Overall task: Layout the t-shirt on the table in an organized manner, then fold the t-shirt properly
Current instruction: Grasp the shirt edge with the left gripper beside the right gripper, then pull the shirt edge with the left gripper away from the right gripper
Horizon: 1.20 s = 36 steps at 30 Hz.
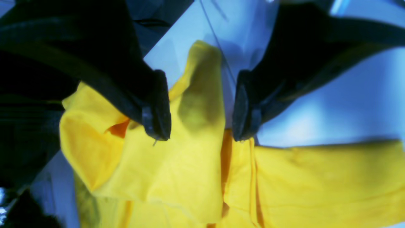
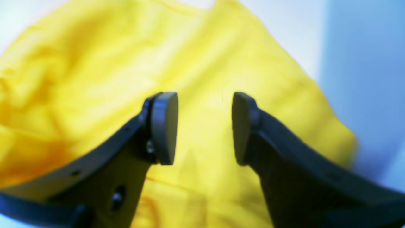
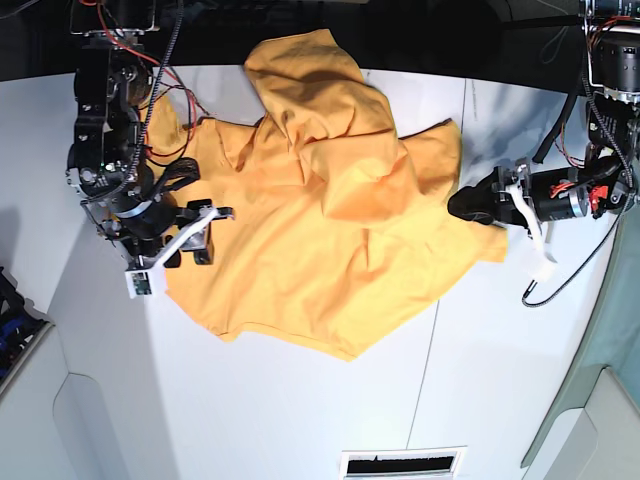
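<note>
The orange-yellow t-shirt lies crumpled on the white table, bunched up toward the far edge; no lettering shows. My right gripper is open over the shirt's left edge; in the right wrist view the gripper has its jaws apart just above the blurred shirt. My left gripper is at the shirt's right edge. In the left wrist view the gripper is open, with a raised fold of the shirt between the jaws, which do not pinch it.
A thin dark seam runs across the table on the right. A grey-green panel borders the right edge. A white vent-like plate sits at the front edge. Red and black cables hang by the right arm.
</note>
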Motion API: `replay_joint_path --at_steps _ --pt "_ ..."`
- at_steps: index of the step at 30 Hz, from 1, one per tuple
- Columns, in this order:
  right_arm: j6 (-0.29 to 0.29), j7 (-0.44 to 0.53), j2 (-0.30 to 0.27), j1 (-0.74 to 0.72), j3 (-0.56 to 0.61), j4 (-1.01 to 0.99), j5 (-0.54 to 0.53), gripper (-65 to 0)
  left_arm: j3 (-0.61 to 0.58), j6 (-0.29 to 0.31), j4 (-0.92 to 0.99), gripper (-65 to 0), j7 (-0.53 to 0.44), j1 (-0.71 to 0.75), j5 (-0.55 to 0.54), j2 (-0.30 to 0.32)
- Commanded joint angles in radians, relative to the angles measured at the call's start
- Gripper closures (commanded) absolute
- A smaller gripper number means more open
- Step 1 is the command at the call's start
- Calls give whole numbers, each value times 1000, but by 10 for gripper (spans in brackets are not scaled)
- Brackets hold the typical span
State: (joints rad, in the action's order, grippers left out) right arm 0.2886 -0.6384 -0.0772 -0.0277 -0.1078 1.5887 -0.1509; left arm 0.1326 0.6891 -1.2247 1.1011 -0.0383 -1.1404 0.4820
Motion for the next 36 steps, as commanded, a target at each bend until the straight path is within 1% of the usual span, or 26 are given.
replay_joint_path --at_steps 1,4,6,8,11,13,15,17,19,21,24,25,26,28,29,31,33,36 --pt "3 22 -16 -14 -7 -6 -26 -276 24 9 -23 -348 5 1 -35 17" --pt "3 44 -51 -14 -11 -79 -40 -276 66 9 -31 -348 45 51 -93 17" --pt "3 67 -56 -16 -11 -125 -42 -276 72 9 -31 -348 64 88 -135 17" --pt "5 74 -55 -21 -9 -171 -51 -276 72 9 -31 -348 64 118 -147 8" --pt "10 78 -55 -37 -2 -240 -77 -276 72 9 -31 -348 63 140 -147 -29" --pt "36 90 -55 -42 1 -271 -77 -276 72 9 -31 -348 61 140 -137 -63" --pt "55 89 -52 -44 3 -282 -79 -276 72 9 -31 -348 31 138 -98 -96" --pt "62 85 -52 -43 8 -283 -114 -276 72 9 -31 -348 -14 138 -34 -124" --pt "83 81 -52 -44 12 -283 -143 -276 72 9 -31 -348 -62 138 22 -150" --pt "90 81 -50 -44 14 -283 -154 -276 72 9 -31 -348 -80 135 58 -172" --pt "90 81 -37 -44 15 -283 -141 -273 69 9 -31 -346 -86 135 134 -198" --pt "90 81 -33 -44 16 -283 -136 -257 69 9 -31 -323 -98 135 166 -202" --pt "90 82 -33 -44 17 -283 -134 -210 69 9 -31 -251 -109 136 194 -203" --pt "90 86 -34 -45 17 -283 -117 -57 70 9 -31 -28 -119 135 236 -198" --pt "90 93 -34 -45 17 -283 -95 0 70 9 -31 0 -127 135 247 -190" --pt "90 108 -39 -47 17 -283 -39 0 70 9 -31 0 -137 135 247 -164" --pt "89 117 -55 -53 16 -283 -5 0 70 9 -31 0 -136 124 251 -125" --pt "90 120 -100 -64 16 -283 -3 0 70 9 -31 0 -137 102 285 -60"
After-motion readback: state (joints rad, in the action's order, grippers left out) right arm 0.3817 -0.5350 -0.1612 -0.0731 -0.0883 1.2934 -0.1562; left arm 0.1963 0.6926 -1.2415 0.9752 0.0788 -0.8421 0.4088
